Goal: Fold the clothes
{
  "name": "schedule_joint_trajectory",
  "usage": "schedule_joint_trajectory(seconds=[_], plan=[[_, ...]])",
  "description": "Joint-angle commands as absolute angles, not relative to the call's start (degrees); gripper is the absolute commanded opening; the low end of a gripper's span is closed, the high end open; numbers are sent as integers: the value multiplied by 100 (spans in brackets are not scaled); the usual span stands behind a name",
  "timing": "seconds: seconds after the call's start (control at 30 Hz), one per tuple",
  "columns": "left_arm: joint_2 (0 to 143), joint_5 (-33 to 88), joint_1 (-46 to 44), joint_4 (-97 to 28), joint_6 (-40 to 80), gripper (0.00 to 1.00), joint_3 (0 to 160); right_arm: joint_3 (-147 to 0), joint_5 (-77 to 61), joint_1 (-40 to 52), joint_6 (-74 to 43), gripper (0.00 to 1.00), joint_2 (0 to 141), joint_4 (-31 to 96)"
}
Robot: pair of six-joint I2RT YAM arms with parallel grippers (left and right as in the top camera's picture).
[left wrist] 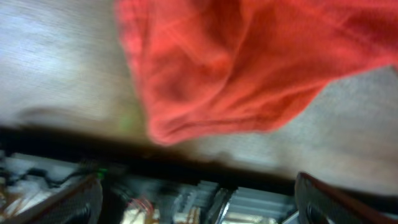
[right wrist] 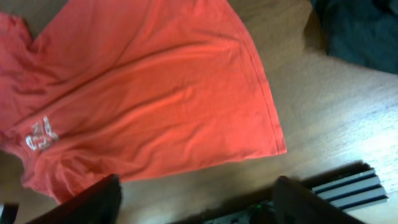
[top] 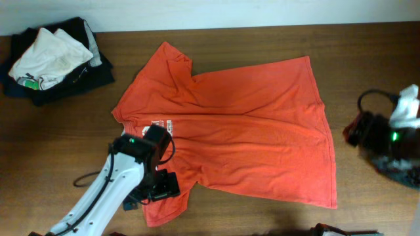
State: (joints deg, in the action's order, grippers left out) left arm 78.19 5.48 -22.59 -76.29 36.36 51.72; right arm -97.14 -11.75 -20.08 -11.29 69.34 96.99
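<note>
Wooden bench [top: 262, 216]; orange T-shirt [top: 249, 124] flat, long axis crosswise. Left gripper [top: 162, 185] released, at near sleeve; right gripper [right wrist: 196, 199] released, off hem, farther.

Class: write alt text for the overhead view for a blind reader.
An orange-red T-shirt lies spread on a wooden table, neck to the left. The open left gripper is over its lower sleeve; the right gripper sits apart at the right edge. Other clothes are piled top left.
</note>
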Motion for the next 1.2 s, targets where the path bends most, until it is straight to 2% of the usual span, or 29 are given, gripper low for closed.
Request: schedule_joint_trajectory(seconds=[0.0, 0.3, 0.4, 0.43, 0.67, 0.7, 0.77, 0.8, 0.83, 0.87, 0.97, 1.0, 1.17], plan=[[7776, 1013, -2224, -6954, 3839, 98, 4381, -9131, -1570, -1979, -1022, 88, 6316, 9732], [7793, 965, -1951, -5787, 3833, 93, 3538, -7402, -1962, -1979, -692, 87, 5586, 9732], [7804, 963, -1750, -5616, 3813, 76, 3527, -7354, -2150, -1979, -467, 86, 5570, 9734], [7876, 965, -1682, -5614, 3756, 75, 3527, -7354, -2147, -1979, -467, 86, 5540, 9734], [8635, 947, -1664, -5332, 3686, 75, 3527, -7354, -2145, -1979, -471, 83, 5321, 9734], [8849, 1151, -1664, -5196, 3684, 60, 3527, -7354, -2145, -1979, -473, 82, 5269, 9734], [9131, 1269, -1664, -5054, 3680, 54, 3527, -7354, -2147, -1979, -491, 83, 5247, 9734], [9212, 1253, -1664, -5002, 3662, 46, 3527, -7354, -2147, -1979, -491, 83, 5251, 9732], [9273, 1256, -1664, -4950, 3662, 20, 3529, -7354, -2145, -1979, -491, 83, 5275, 9712], [9279, 1278, -1664, -4925, 3664, 1, 3531, -7352, -2147, -1979, -493, 84, 5297, 9688], [9277, 1446, -1664, -5009, 3664, 1, 3627, -7349, -2143, -1979, -698, 85, 5443, 9529], [9244, 1433, -1664, -5251, 3664, 0, 3776, -7347, -2123, -1979, -711, 89, 5540, 9417], [8571, 749, -1664, -6438, 3662, 1, 4626, -6993, -1590, -1990, -1131, 89, 6215, 9131]])
